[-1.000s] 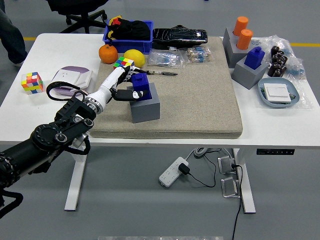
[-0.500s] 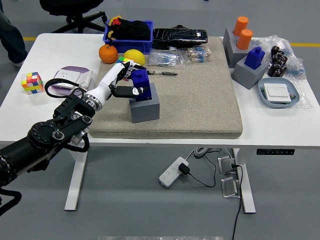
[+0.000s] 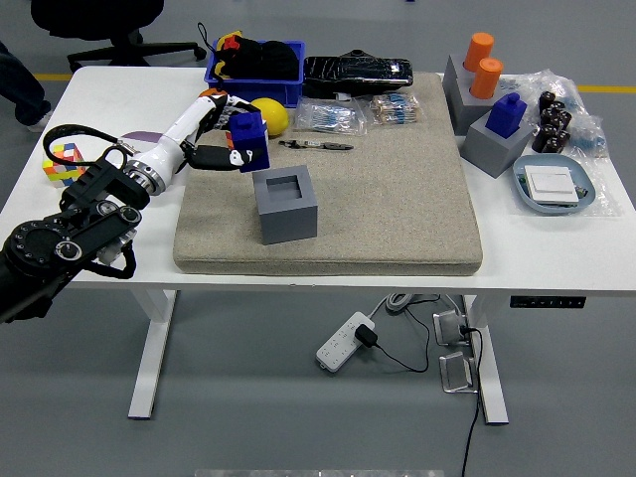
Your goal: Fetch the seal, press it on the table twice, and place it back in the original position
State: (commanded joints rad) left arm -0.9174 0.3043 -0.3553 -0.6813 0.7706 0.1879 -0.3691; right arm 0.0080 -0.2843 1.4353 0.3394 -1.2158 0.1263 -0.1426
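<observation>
**Seal lifted, mat lies below**

The left hand pinches the blue seal, holding it aloft just up-left of its empty grey holder. The beige mat lies directly beneath and rightward, so pressing likely means straight down.

No legible text, labels or numbers on anything.

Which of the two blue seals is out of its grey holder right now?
The blue seal gripped in the left robot hand, lifted clear of the empty grey holder on the mat. The other blue seal sits in its holder at the right.
</observation>
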